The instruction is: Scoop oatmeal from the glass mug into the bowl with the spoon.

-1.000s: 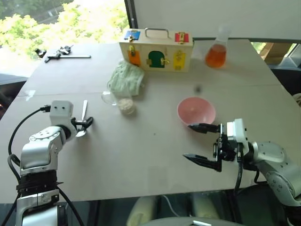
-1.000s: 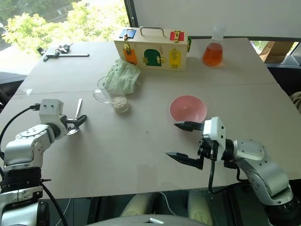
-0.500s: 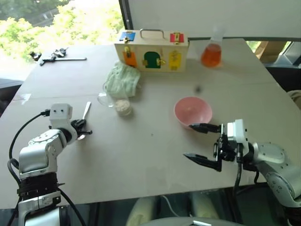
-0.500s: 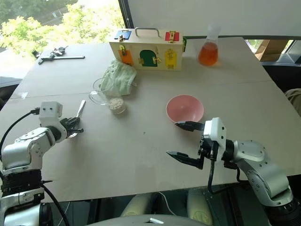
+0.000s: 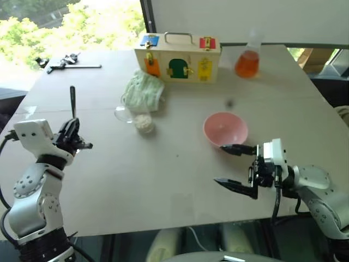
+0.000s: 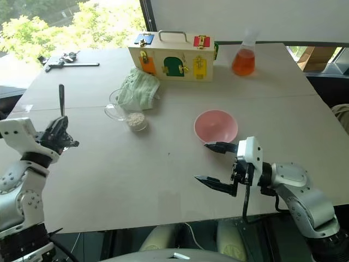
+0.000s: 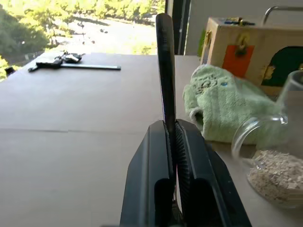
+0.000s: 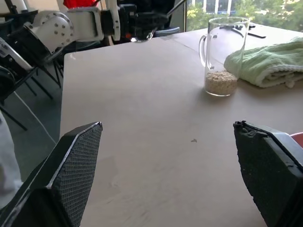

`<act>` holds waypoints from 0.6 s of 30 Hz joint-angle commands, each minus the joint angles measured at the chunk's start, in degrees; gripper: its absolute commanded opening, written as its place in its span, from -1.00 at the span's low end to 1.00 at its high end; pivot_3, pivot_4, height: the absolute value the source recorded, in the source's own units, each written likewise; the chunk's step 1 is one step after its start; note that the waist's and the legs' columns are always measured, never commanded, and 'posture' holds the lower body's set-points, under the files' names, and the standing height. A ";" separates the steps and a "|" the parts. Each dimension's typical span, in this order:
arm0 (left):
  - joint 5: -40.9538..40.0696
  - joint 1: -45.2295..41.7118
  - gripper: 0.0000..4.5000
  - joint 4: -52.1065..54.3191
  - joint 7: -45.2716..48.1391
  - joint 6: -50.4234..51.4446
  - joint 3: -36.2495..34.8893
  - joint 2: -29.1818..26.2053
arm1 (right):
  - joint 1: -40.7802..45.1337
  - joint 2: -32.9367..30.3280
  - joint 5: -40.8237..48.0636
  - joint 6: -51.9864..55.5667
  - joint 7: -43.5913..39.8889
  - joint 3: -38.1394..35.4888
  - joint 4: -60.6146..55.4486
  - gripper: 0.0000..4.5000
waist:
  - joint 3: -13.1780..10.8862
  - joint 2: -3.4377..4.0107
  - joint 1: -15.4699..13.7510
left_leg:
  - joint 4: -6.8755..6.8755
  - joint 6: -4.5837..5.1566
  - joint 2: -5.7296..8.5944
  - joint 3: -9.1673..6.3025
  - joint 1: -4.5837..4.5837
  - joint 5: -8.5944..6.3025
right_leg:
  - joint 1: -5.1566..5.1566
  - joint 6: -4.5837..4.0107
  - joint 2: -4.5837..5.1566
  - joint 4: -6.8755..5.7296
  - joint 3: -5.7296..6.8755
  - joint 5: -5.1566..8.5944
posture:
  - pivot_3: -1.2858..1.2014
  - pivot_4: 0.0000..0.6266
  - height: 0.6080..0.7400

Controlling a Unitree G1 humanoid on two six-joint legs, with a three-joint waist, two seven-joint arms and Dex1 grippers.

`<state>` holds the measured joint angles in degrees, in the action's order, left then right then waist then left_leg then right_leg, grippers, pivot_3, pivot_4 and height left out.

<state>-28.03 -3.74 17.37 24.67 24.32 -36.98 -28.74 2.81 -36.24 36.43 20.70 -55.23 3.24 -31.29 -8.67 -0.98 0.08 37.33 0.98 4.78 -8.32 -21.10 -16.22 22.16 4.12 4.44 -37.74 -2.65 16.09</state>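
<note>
Left eye view: the left gripper (image 5: pixel 73 136), raised above the table (image 5: pixel 163 174) near its left edge, pinches the spoon (image 5: pixel 72 102), whose handle stands upright above the 2 pressed-together fingers. The glass mug (image 5: pixel 136 115) stands near the table's middle-left, just beside a green cloth (image 5: pixel 144 91), with oatmeal (image 5: pixel 144 122) at its bottom. The bowl (image 5: pixel 226 129) sits well apart to the right. The right gripper (image 5: pixel 235 167) hovers just in front of the bowl, its 2 fingers spread wide around nothing. A wooden latch box (image 5: pixel 179 57) and an orange-liquid flask (image 5: pixel 247 61) stand at the far side.
</note>
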 commanded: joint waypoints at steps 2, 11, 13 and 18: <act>-2.39 1.25 -0.98 9.25 9.45 -2.38 2.93 -8.15 | 4.66 -0.92 1.08 4.77 1.97 -0.03 -0.29 1.00 | -0.01 -0.01 0.00 | 0.00 0.00 0.00 0.00 0.00 0.00 | 0.00 -0.01 -0.02 -0.01 0.00 0.00 | 0.03 -0.52 1.00; -2.20 -2.56 -0.98 12.58 23.20 -5.50 15.01 -18.76 | 15.37 -1.12 9.78 19.62 7.73 -2.62 0.59 1.00 | -0.08 0.14 0.35 | -0.03 0.00 0.00 0.03 -0.29 0.00 | 0.36 -0.02 -0.03 -0.03 -0.04 0.00 | 0.03 -0.52 1.00; 2.64 -2.75 -0.98 12.36 26.43 -10.56 21.47 -19.82 | 18.57 -1.11 11.92 24.94 11.53 -3.26 1.43 1.00 | -0.08 0.15 0.57 | 0.05 0.00 0.03 0.04 -0.67 0.01 | 0.70 -0.03 -0.01 -0.07 -0.06 -0.01 | 0.03 -0.52 1.00; 8.99 -7.84 -0.98 9.27 28.89 -19.43 34.04 -15.19 | 22.37 3.06 15.85 32.30 18.86 -4.56 5.10 1.00 | -0.08 0.15 0.30 | 0.05 0.00 0.02 0.02 -0.86 0.02 | 0.87 -0.03 -0.01 -0.04 -0.02 -0.01 | 0.03 -0.52 1.00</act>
<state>-19.99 -10.27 26.38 52.95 7.93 -4.55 -44.33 24.82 -33.60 49.36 50.92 -37.64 -0.19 -25.64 -8.75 -0.83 0.38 37.39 0.98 4.80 -8.31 -22.00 -16.21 23.04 4.09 4.43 -37.77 -2.66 16.08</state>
